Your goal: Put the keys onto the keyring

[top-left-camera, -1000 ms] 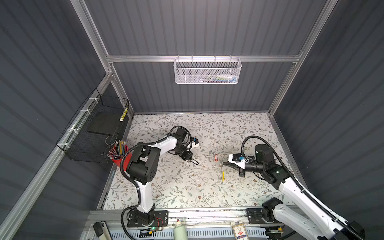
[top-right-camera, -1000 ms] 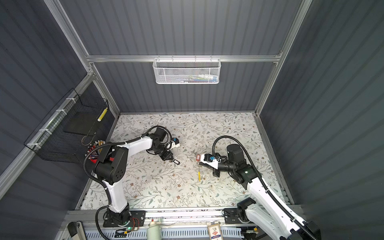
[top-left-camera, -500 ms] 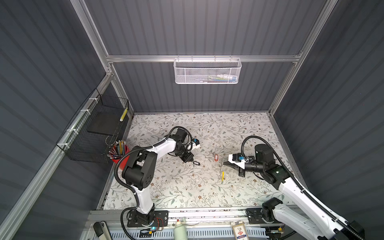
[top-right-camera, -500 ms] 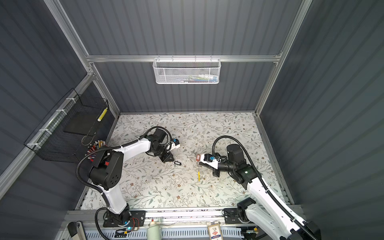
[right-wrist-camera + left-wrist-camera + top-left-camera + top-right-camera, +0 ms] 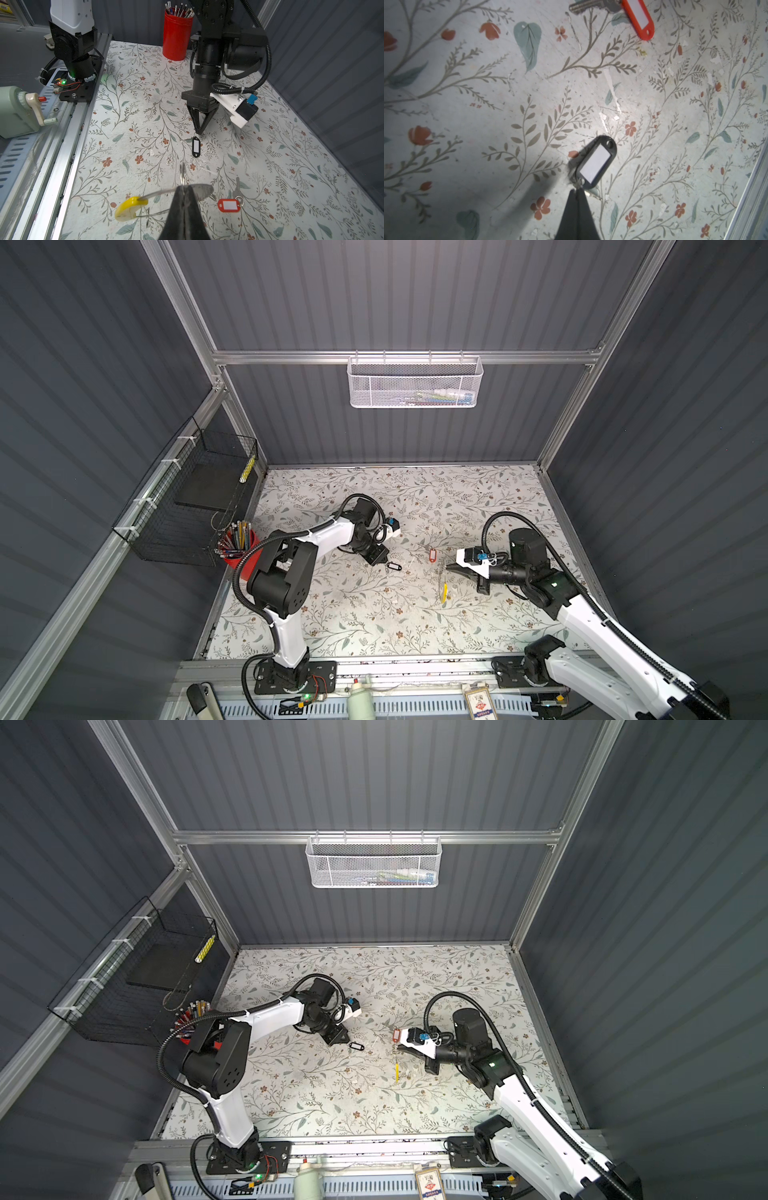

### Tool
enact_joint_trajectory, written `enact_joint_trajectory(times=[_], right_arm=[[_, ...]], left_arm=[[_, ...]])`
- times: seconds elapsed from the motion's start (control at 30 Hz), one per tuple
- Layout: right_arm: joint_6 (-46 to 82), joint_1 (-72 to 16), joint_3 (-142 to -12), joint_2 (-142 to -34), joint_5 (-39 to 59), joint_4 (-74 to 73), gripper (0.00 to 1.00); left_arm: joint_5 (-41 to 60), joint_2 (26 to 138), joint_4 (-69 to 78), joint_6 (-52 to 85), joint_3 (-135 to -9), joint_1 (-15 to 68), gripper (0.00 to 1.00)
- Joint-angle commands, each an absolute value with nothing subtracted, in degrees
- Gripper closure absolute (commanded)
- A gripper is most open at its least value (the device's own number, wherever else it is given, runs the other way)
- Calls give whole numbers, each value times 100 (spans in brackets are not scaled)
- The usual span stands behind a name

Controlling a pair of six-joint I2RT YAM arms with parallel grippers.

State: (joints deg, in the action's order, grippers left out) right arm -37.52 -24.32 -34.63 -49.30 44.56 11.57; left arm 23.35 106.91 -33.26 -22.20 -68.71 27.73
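Note:
My right gripper (image 5: 184, 188) is shut on the keyring (image 5: 158, 192), a thin grey hoop held well above the table, its yellow segment (image 5: 128, 207) hanging to one side. In both top views the gripper (image 5: 448, 567) (image 5: 400, 1048) holds the hoop edge-on. The red-tagged key (image 5: 228, 205) (image 5: 432, 554) lies flat beside the hoop. My left gripper (image 5: 577, 190) (image 5: 385, 562) is shut on the small loop of the black-rimmed, white-label key (image 5: 596, 163) (image 5: 195, 146), low over the table. Its metal blade is mostly hidden by the fingers.
A red pencil cup (image 5: 243, 551) stands at the left edge by my left arm. A black wire basket (image 5: 187, 506) hangs on the left wall, a white mesh basket (image 5: 413, 383) on the back wall. A green pencil sharpener (image 5: 16, 112) sits beyond the front rail.
My left gripper has shifted a little toward the right arm, carrying the black-rimmed key with it, and its elbow has swung. The right arm and the keyring have not moved.

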Motion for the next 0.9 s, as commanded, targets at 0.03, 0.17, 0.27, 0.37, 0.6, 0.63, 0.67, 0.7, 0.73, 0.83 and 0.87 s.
enact_joint_trajectory(times=[0.03,0.17,0.27,0.37,0.6,0.63,0.67,0.7,0.73,0.83,0.87], right_arm=[[-3716,-2453,-3546,-4958,4452,1059,95],[-3702,-2467,-3516,-4957,4456,1031,95],[-3708,-2465,-3517,-4953,4452,1028,95],[-3706,-2463,-3509,-4954,4447,1023,95],[-3703,-2467,-3490,-4939,4441,1007,94],[-3705,-2469,-3494,-4939,4443,1008,94],[-3699,-2467,-3489,-4946,4439,1002,93],[-3700,-2467,-3494,-4948,4440,994,93],[-3692,-2465,-3488,-4948,4447,1002,93],[-3701,-2468,-3481,-4957,4447,997,93],[-3706,-2465,-3480,-4962,4447,1001,93]], left_arm=[[2314,10802,-3352,-2048,-6787,2830,100],[2308,10830,-3349,-2022,-6747,2830,100],[2343,10828,-3308,-1982,-6739,2830,99],[2348,10854,-3305,-1947,-6750,2830,93],[2375,10886,-3362,-1901,-6725,2830,82],[2384,10883,-3371,-1892,-6716,2828,81],[2382,10887,-3375,-1888,-6713,2830,79],[2389,10881,-3372,-1880,-6697,2830,78],[2394,10882,-3370,-1870,-6684,2830,77],[2413,10889,-3353,-1837,-6667,2830,75],[2419,10898,-3344,-1827,-6657,2830,75]])
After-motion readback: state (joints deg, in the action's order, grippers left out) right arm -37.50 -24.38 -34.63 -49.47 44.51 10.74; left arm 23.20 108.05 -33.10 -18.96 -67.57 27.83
